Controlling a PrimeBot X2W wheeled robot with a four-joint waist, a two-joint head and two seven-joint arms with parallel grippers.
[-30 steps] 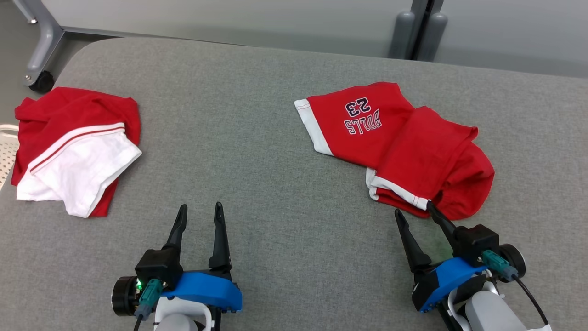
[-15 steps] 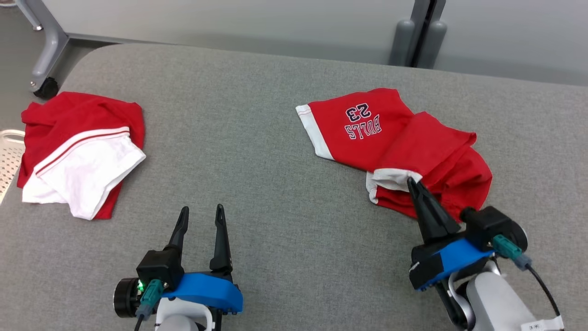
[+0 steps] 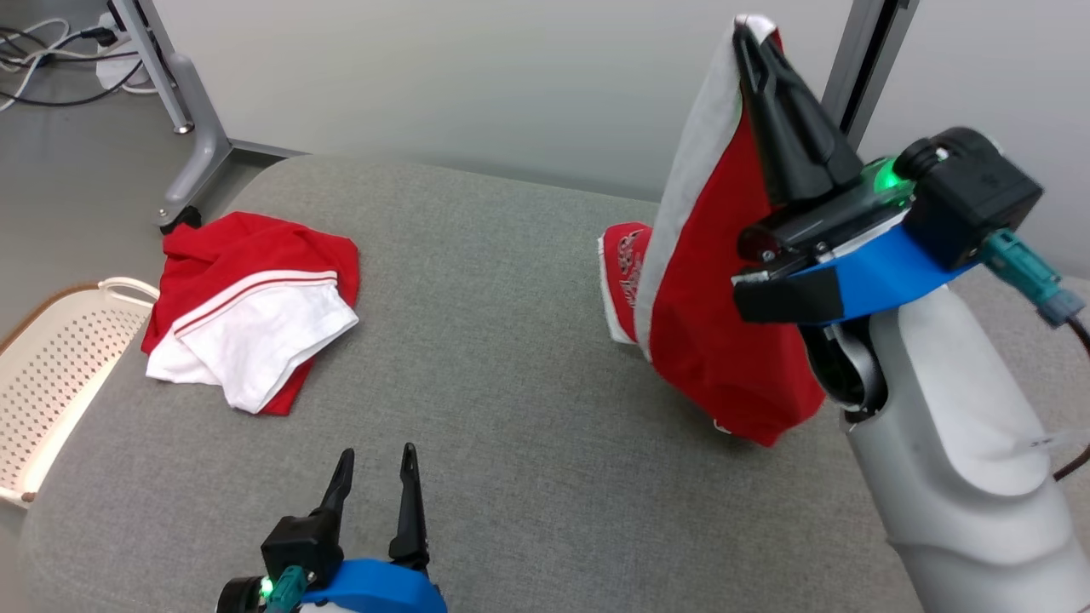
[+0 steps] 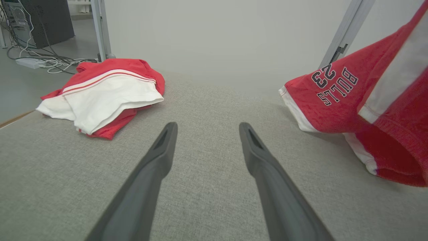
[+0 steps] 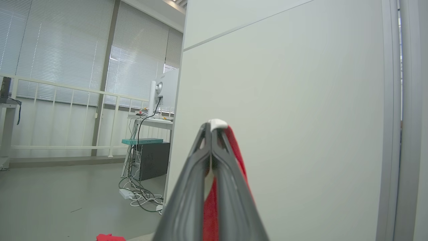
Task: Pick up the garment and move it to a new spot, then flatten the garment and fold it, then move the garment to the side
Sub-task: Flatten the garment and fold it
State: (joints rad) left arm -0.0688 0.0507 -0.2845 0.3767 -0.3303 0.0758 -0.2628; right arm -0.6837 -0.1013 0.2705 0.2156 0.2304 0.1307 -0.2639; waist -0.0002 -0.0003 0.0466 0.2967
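Step 1: right gripper (image 3: 748,34) pinched shut on garment (image 3: 724,340) hem, cloth hanging.
Your left gripper (image 3: 377,455) is wide open, empty. Next, carry it to a fresh spot.

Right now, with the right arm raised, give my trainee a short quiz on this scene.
1. True or false: the right gripper is shut on the Bulls garment.
2. The left gripper is: A) open, holding nothing; B) shut on cloth; C) gripping a cable.
3. What stands off the grey table edge beside the red-and-white garment?
Key: 1 true; 2 A; 3 a white perforated basket.
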